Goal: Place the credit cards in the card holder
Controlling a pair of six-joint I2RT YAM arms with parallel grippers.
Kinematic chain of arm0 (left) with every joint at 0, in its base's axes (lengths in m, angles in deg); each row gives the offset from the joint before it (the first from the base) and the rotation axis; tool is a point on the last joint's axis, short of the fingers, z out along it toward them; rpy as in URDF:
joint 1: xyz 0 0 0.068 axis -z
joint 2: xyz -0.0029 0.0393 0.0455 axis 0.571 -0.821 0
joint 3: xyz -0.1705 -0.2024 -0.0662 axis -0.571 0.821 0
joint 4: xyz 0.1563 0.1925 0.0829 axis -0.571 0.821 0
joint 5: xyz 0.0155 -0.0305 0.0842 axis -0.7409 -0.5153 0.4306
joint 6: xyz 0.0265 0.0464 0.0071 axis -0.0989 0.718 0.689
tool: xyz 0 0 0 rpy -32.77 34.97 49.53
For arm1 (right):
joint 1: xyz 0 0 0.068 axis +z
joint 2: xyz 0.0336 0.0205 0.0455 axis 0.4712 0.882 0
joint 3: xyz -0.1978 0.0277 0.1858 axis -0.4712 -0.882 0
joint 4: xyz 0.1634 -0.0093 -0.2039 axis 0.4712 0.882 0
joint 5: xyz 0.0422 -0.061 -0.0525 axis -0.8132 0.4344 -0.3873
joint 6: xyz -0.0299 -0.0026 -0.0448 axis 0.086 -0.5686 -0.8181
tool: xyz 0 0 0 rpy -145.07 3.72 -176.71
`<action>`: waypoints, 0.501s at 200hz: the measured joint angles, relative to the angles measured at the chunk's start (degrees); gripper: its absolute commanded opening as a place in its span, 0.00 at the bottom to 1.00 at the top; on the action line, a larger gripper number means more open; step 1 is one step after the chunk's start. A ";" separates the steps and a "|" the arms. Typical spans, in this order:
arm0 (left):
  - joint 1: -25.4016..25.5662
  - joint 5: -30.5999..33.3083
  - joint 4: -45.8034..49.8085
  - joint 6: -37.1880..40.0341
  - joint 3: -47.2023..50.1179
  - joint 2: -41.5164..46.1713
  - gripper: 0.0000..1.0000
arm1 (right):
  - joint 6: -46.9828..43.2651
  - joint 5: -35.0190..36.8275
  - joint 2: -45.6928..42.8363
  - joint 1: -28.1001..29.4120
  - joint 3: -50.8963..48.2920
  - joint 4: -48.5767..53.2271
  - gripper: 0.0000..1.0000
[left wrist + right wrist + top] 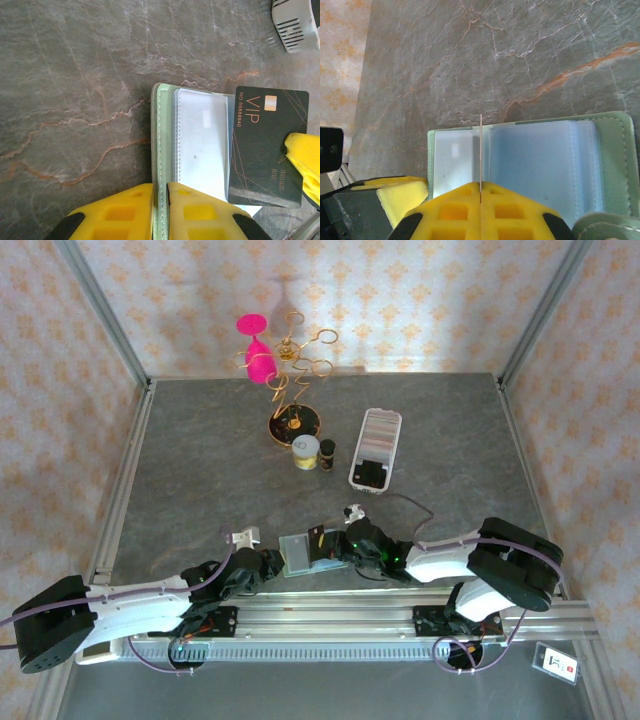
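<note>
The sage-green card holder (298, 552) lies open on the table near the front edge, its grey-blue pockets (535, 160) facing up. My left gripper (160, 187) is partly open around the holder's green left cover edge (161, 150). My right gripper (480, 184) is shut on a dark credit card with gold "VIP" lettering (265, 147). That card stands edge-on (480, 145) over the holder's pockets. More credit cards (378, 432) lie in a loose pile at the near end of the white basket further back.
A gold wire stand (295, 390) with a pink glass (260, 352) rises at the back middle. A small jar (306, 452) and a dark bottle (327, 454) stand beside the basket. Metal rails (400, 615) run along the front edge.
</note>
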 measured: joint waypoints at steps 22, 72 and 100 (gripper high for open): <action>0.00 -0.15 0.02 -0.22 0.02 0.37 0.16 | 0.04 -0.52 1.31 0.00 0.00 -1.16 0.00; 0.00 -0.61 0.04 -0.37 0.46 1.36 0.16 | 1.38 -2.58 3.39 0.00 -0.09 -5.11 0.00; 0.00 -0.66 0.07 -0.37 0.48 1.49 0.15 | 2.19 -3.63 3.48 0.00 -0.98 -6.12 0.00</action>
